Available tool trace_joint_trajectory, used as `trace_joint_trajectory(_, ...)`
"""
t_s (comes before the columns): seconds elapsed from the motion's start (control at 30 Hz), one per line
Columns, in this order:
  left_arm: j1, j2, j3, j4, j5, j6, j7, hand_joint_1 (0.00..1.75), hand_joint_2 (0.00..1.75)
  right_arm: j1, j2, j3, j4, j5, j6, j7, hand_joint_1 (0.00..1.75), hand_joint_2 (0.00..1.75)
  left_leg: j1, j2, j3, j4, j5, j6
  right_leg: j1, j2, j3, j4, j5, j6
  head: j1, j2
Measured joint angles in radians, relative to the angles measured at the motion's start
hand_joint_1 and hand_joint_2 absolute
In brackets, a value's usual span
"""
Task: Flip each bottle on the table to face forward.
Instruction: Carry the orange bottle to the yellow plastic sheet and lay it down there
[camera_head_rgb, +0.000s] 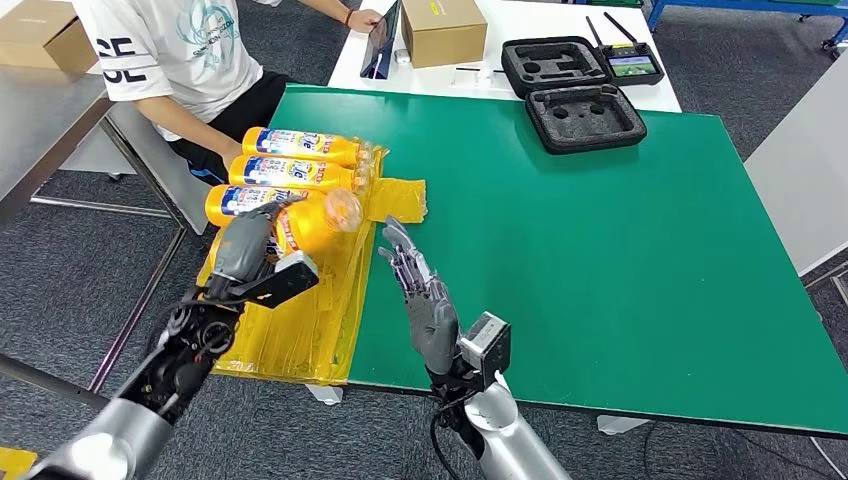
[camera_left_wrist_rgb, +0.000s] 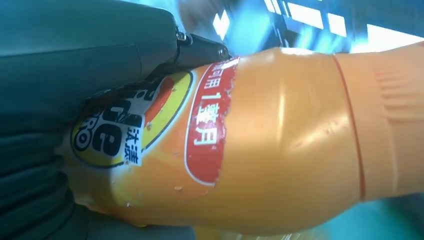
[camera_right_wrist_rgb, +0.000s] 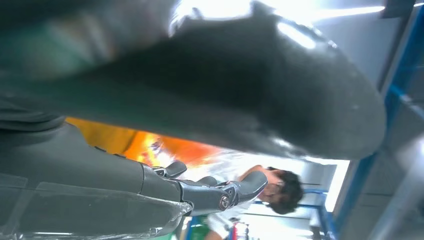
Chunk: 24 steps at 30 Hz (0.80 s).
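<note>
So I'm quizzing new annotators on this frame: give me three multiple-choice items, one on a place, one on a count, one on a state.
1. Where do the lying bottles rest?
A. yellow sheet
B. foam case
C. cardboard box

2. How many orange bottles are there, counting the held one?
A. two
B. four
C. six

3. What is the right hand doing?
A. gripping a bottle
B. open, holding nothing
C. pressing the table

Answers:
1 A, they lie on the yellow sheet at the table's left edge.
2 B, three lie there and the left hand holds the held bottle.
3 B, its fingers are spread above the green table.
</note>
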Motion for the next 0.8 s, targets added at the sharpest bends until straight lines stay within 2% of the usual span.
trace_joint_trajectory(0.13, -0.104, 0.036, -0.058, 0.145, -0.002, -0.175, -0.037, 1.75, 1.75, 0.008, 0.001, 0.011, -0.04, -0.031, 0.038, 0.0, 0.0, 0.0, 0.0, 0.0, 0.0, 0.0, 0.001, 0.0, 0.0, 0.0, 0.0, 0.0, 0.0, 0.0, 0.0, 0.0)
trace_joint_trajectory(0.23, -0.174, 0.05, -0.103, 0.23, -0.003, -0.249, -0.058, 1.75, 1.75, 0.011, 0.001, 0.012, -0.046, -0.041, 0.06, 0.0, 0.0, 0.0, 0.0, 0.0, 0.0, 0.0, 0.0, 0.0, 0.0, 0.0, 0.0, 0.0, 0.0, 0.0, 0.0, 0.0)
trace_joint_trajectory(0.43, -0.259, 0.055, -0.185, 0.333, -0.009, -0.322, -0.068, 1.75, 1.75, 0.012, 0.001, 0.012, -0.042, -0.029, 0.067, 0.0, 0.0, 0.0, 0.0, 0.0, 0.0, 0.0, 0.0, 0.0, 0.0, 0.0, 0.0, 0.0, 0.0, 0.0, 0.0, 0.0)
trace_joint_trajectory(0.63, -0.294, 0.054, -0.24, 0.377, -0.033, -0.346, -0.068, 1.74, 1.75, 0.012, 0.001, 0.012, -0.029, -0.036, 0.074, 0.0, 0.0, 0.0, 0.0, 0.0, 0.0, 0.0, 0.0, 0.0, 0.0, 0.0, 0.0, 0.0, 0.0, 0.0, 0.0, 0.0)
trace_joint_trajectory(0.8, -0.322, 0.054, -0.297, 0.421, -0.068, -0.442, -0.063, 1.75, 1.75, 0.012, 0.001, 0.011, -0.011, -0.052, 0.086, 0.0, 0.0, 0.0, 0.0, 0.0, 0.0, 0.0, 0.0, 0.0, 0.0, 0.0, 0.0, 0.0, 0.0, 0.0, 0.0, 0.0)
